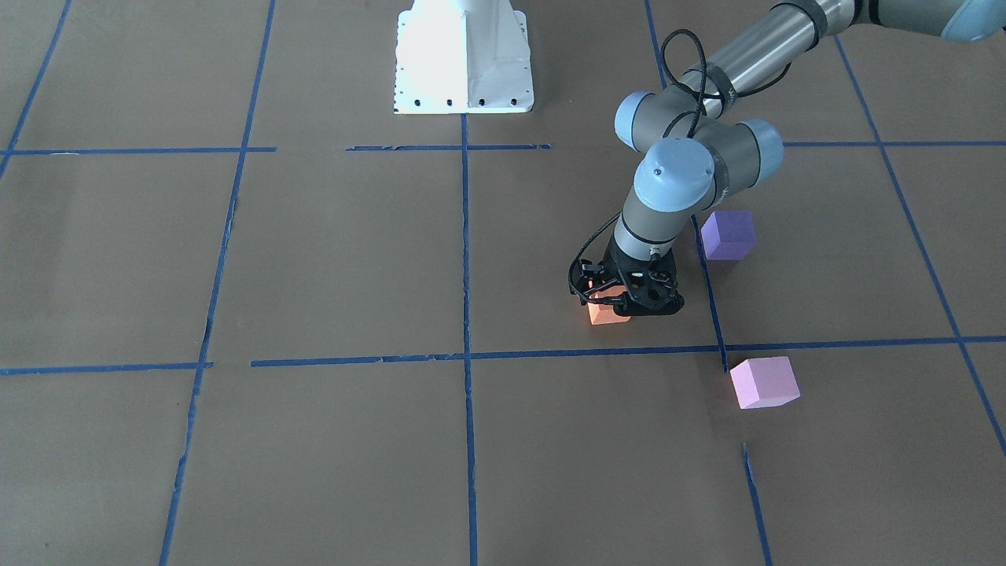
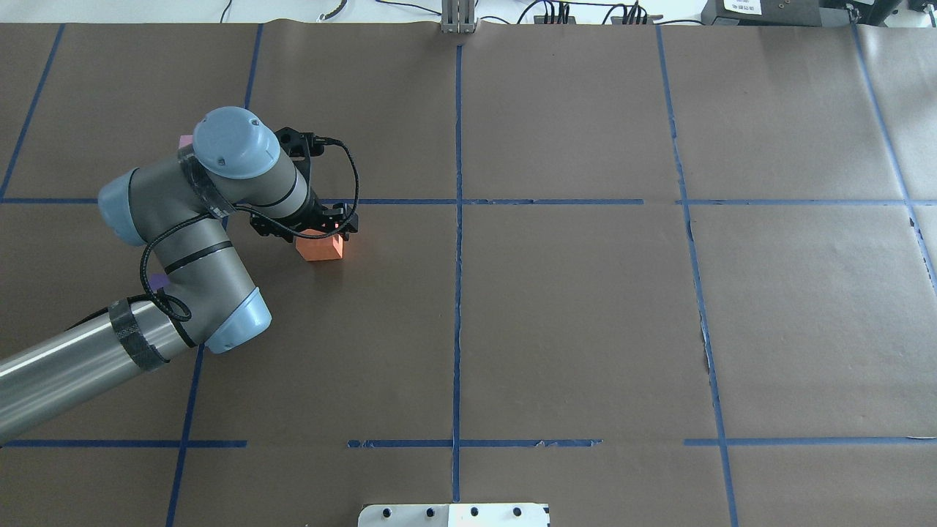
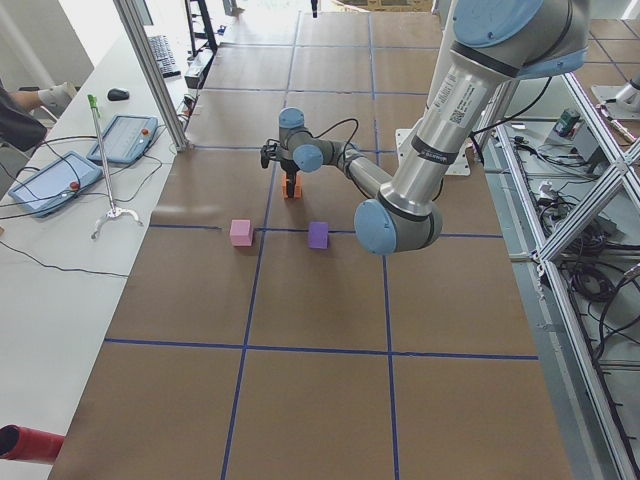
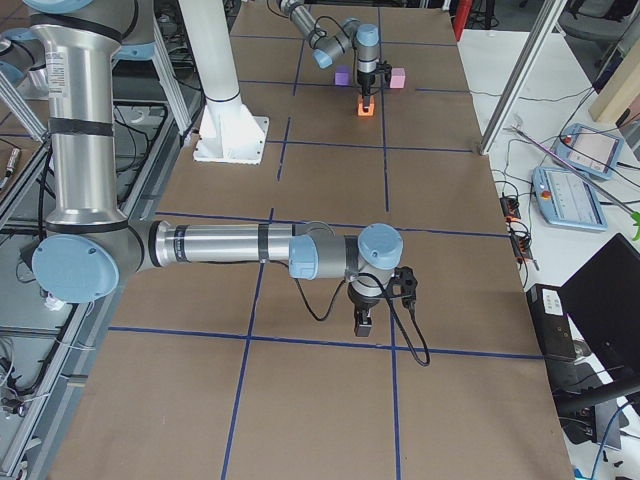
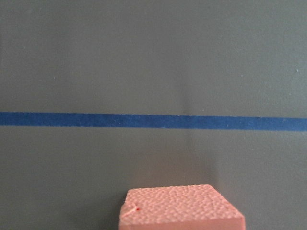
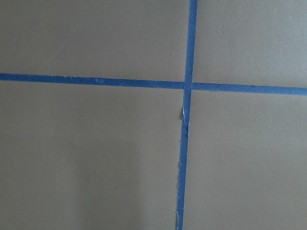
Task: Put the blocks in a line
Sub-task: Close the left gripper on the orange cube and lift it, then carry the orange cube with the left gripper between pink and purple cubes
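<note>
My left gripper (image 1: pixel 621 303) is down at the table, its jaws open around the orange block (image 1: pixel 605 314), which sits low at the paper surface. The block's top also shows at the bottom edge of the left wrist view (image 5: pixel 182 208); no fingers show there. The purple block (image 1: pixel 728 234) lies apart, nearer the robot's base. The light pink block (image 1: pixel 764 383) lies apart, just across a blue tape line. My right gripper (image 4: pixel 364 325) shows only in the exterior right view, low over bare paper far from the blocks; I cannot tell whether it is open or shut.
Brown paper with a grid of blue tape lines (image 2: pixel 458 293) covers the table. The white robot base (image 1: pixel 464 63) stands at the table's edge. The left arm's elbow (image 2: pixel 168 241) hides most of the purple and pink blocks in the overhead view.
</note>
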Robot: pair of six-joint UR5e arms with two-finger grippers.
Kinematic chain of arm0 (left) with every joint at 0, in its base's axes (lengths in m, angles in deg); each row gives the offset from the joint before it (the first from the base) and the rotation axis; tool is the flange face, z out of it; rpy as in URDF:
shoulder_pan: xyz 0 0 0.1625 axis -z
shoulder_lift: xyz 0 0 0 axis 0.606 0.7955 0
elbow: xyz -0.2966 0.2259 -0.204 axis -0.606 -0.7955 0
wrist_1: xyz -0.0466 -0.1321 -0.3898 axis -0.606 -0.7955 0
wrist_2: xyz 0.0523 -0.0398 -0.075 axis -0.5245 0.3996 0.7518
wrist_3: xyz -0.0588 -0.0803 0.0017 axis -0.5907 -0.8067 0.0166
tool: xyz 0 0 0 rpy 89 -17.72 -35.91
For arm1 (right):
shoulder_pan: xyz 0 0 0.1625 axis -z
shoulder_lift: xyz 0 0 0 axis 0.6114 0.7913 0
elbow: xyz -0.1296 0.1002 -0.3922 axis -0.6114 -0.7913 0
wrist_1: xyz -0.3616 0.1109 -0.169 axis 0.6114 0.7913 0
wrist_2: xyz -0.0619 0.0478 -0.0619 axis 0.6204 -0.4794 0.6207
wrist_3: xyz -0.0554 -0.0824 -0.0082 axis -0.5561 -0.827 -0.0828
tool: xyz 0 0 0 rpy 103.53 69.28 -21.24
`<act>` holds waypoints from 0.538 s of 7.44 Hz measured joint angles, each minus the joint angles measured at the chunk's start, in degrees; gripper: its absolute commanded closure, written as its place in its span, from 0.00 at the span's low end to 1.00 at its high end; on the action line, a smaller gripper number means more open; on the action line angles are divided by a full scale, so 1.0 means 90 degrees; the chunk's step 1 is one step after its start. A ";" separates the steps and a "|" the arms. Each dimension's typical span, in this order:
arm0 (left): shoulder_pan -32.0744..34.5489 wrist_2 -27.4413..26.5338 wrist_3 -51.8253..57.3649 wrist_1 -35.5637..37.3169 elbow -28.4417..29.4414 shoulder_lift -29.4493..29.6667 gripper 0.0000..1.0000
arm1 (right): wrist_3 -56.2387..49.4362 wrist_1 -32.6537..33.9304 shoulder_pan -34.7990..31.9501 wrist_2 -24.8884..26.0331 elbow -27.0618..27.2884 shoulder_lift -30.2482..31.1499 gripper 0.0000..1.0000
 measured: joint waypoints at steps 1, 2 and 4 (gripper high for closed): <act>0.0020 0.0006 -0.0007 0.0008 -0.0009 0.0002 0.92 | 0.0000 0.0000 0.0000 0.0000 0.0000 0.0000 0.00; 0.0047 0.0004 -0.0012 0.0016 -0.0026 0.0003 0.92 | 0.0000 0.0001 0.0000 0.0000 0.0000 0.0000 0.00; 0.0356 0.0031 -0.0017 0.0277 -0.0435 -0.0017 0.91 | 0.0000 0.0006 0.0000 0.0000 0.0000 0.0000 0.00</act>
